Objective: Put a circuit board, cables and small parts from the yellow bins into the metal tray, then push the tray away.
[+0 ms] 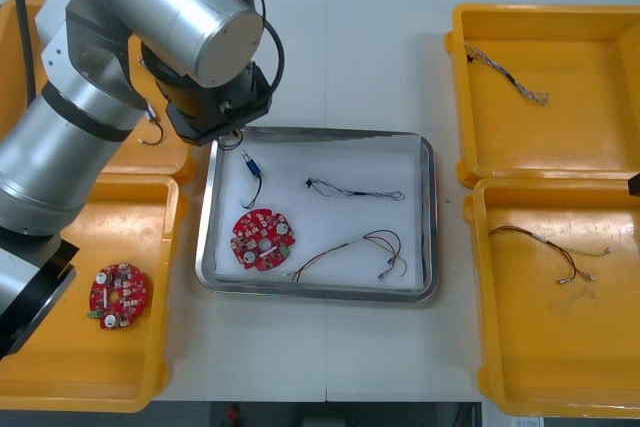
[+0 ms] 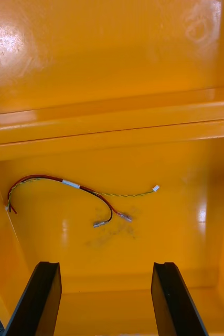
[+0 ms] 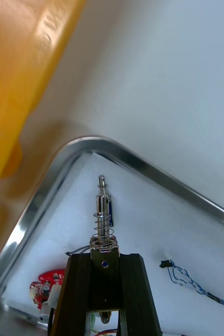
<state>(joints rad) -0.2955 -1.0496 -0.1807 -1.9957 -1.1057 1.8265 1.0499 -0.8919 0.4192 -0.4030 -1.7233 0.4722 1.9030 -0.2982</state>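
The left gripper [image 3: 105, 257] has its black fingers closed on the lower end of a small metal part [image 3: 103, 215], a slim pin with a spring wound round it that sticks out well past the fingertips. It hangs over the white inside of the metal tray [image 3: 143, 165], close to the corner nearest the left yellow bin [image 3: 22, 79]. Just under it lies a black cable [image 1: 250, 179] with a blue end, then the circuit board [image 1: 262, 240], the blue and white cable [image 1: 355, 190] and a red and yellow cable [image 1: 350, 247], all inside the tray. The risk, as I judge it, is the release: so near the rim, a springy round part could bounce or roll over the edge onto the table [image 1: 380, 47], or snag the black cable. The right gripper [image 2: 105, 265] waits open over another red and yellow cable [image 2: 64, 184] in a right bin [image 2: 185, 220].
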